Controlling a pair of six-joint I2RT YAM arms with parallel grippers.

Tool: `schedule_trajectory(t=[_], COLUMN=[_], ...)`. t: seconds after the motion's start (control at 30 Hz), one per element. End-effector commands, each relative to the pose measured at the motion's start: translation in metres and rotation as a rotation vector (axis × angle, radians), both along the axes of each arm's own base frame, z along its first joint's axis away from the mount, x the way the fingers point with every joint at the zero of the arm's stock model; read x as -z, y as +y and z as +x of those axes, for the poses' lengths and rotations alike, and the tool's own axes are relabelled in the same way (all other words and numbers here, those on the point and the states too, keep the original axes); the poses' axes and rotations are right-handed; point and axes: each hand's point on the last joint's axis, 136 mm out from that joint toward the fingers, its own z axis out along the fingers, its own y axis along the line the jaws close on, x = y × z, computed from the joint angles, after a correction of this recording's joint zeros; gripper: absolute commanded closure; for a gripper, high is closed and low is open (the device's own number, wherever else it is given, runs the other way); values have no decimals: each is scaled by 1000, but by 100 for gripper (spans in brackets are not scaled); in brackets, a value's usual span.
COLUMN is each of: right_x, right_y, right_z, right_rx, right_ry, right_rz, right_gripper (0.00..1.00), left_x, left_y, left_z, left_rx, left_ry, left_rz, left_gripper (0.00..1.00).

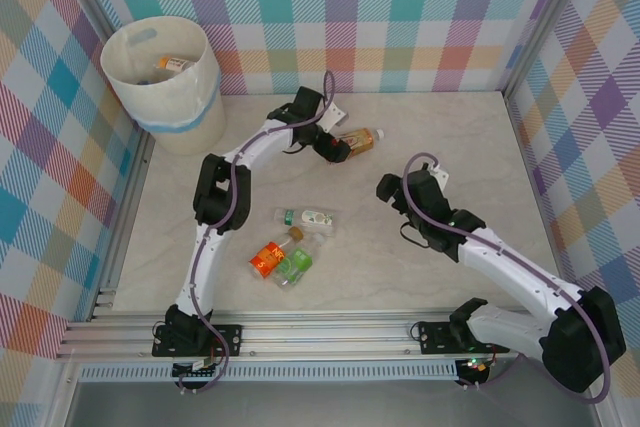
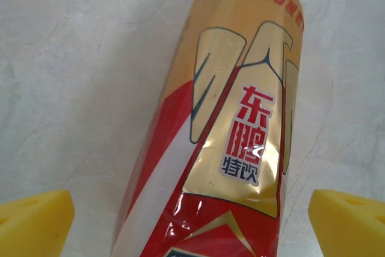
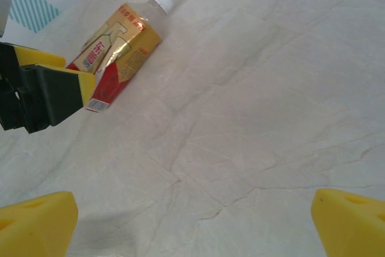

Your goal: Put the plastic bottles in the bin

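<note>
Your left gripper [image 2: 192, 224]: jaws spread wide, straddling the gold-and-red bottle [image 2: 234, 118], which lies flat on the table [image 2: 72, 88]. Your right gripper [image 3: 192, 227]: jaws released, holding nothing. The bin [image 1: 160, 97] stands at the table's 10 o'clock. Close off-centre and the slick, square-sided body could twist out.

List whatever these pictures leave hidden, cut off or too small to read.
- Top view: the bin hides most of its inside behind its own wall, so its contents cannot be counted.
- Top view: the left gripper covers one end of the gold-and-red bottle.
- Left wrist view: that bottle's cap and base run off the top and bottom edges.
- Top view: labels on the bottles at mid-table are too small to read.
</note>
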Motion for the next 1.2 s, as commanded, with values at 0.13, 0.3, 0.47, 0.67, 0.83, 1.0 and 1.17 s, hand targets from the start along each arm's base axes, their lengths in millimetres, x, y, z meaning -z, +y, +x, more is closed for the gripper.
schedule_trajectory(t=[0.13,0.3,0.47,0.67,0.83,1.0,1.17], right_x=[0,-1,-2,1,2,0,1], right_y=[-11,-11,-11,-5,9,29,46], right_z=[-3,-4,-4,5,19,34,42], right_rx=[42,40,31,15,-14,-71,-118], right_ry=[2,6,-1,-17,-22,-5,22], right_rz=[-12,-12,-21,-32,-22,-14,6], right_gripper=[0,0,0,0,0,0,0], left_x=[21,7,-65,-191,-282,-341,-368], left_y=[-11,-12,15,67,112,178,260], left_z=[8,7,1,-16,-36,-39,-30], left_rx=[39,62,17,-115,-276,-479,-699], left_ry=[-82,-109,-174,-416,-571,-698,-757], left_rz=[70,44,-95,-209,-242,-217,-217], left_gripper=[0,19,38,43,47,48,48])
